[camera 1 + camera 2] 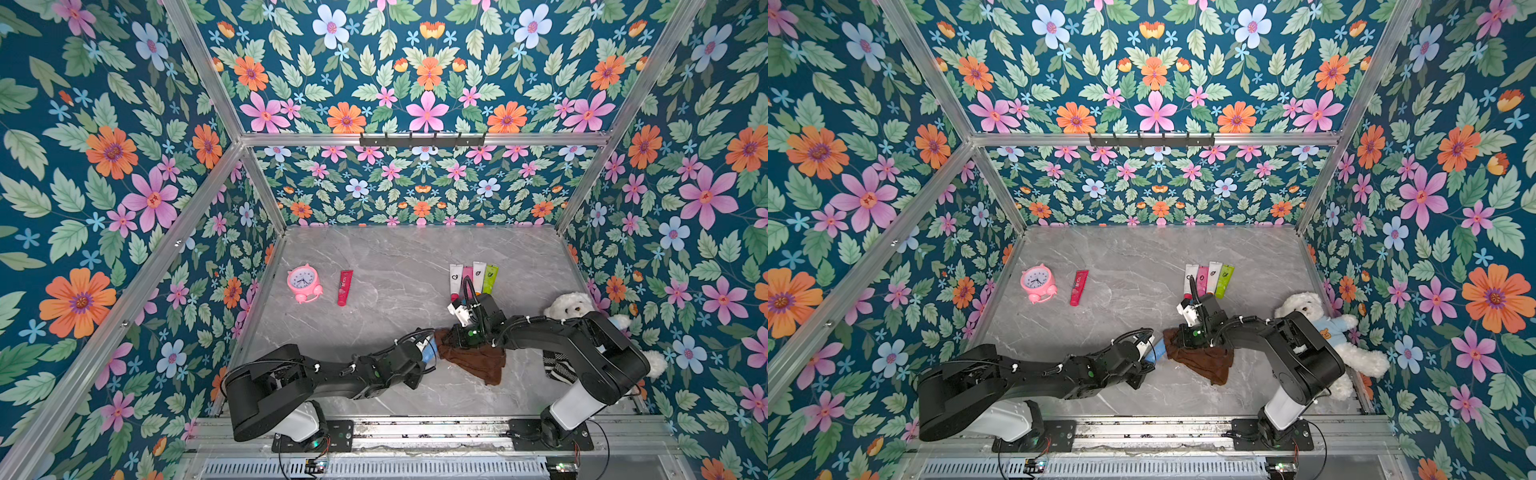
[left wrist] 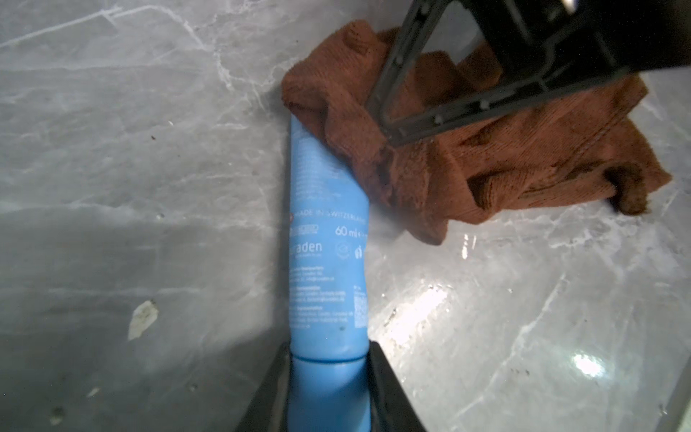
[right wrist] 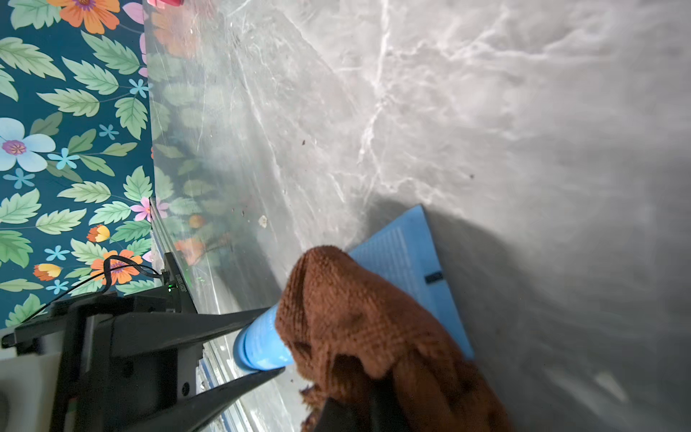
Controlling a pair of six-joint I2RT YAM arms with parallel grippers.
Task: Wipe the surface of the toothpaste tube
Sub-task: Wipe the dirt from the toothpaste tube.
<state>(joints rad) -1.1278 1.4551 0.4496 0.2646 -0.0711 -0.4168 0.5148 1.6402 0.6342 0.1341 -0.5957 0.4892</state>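
A blue toothpaste tube (image 2: 327, 232) lies near the front middle of the marble table (image 1: 395, 257), seen in both top views (image 1: 429, 351) (image 1: 1150, 353). My left gripper (image 2: 329, 351) is shut on its cap end, one finger on each side. A brown cloth (image 2: 486, 164) (image 1: 473, 361) is draped over the tube's flat far end (image 3: 407, 258). My right gripper (image 3: 347, 411) is shut on a bunch of that cloth (image 3: 355, 318), its jaws mostly buried in the fabric. It hangs over the cloth just right of the left gripper (image 1: 430, 353).
A pink alarm clock (image 1: 304, 282) and a red tube (image 1: 345, 286) lie at the back left. Several coloured tubes (image 1: 473, 278) sit in a row behind the right arm. A white teddy bear (image 1: 571, 305) and a striped cloth (image 1: 559, 365) are at the right wall.
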